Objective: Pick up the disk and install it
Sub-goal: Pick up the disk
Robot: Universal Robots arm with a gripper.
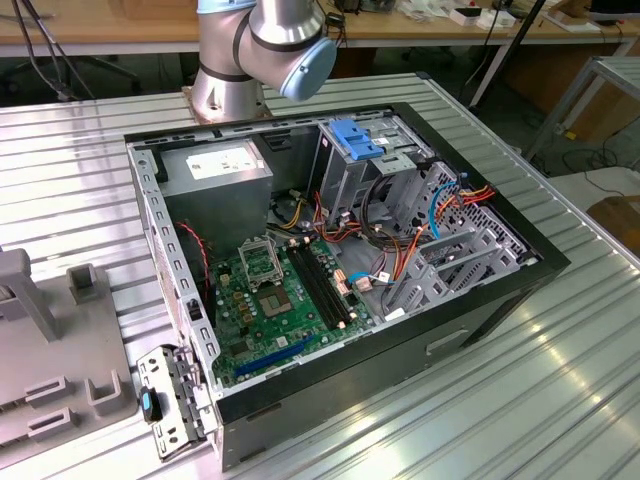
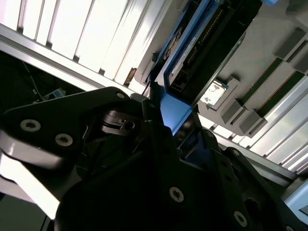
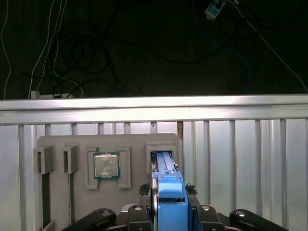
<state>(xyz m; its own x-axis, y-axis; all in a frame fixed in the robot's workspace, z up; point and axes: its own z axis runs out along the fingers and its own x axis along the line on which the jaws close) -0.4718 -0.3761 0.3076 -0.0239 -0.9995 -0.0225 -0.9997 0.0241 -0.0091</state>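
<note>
**Disk on edge in the gripper's pinch at the parts tray**

We see the disk standing on its narrow edge at the end slot of a grey parts tray. The gripper has its two fingers pressed against the disk's blue rail, one on each flat side. We cannot tell whether the lower edge is seated in the slot or just clear of it. The edge turned toward the gripper runs in line with the slats of the table, so the long axis seems to point straight at the table's edge rail.

In the next pocket of the tray, just beside the disk, lies a processor chip. Beyond it are two small posts and green memory sticks. On the disk's other side we find bare ribbed aluminium, with free room along the slats. The edge rail lies just past the tray, and beyond it is a dark floor strewn with cables.

In the exterior view the tray sits at the exterior view's left, apart from an open computer case lying on the same slatted table. Inside the case we see a green motherboard and a blue bracket on top of a grey cage, with wire bundles close beside it. The arm base stands behind the case, and wooden benches line the room farther back
</note>
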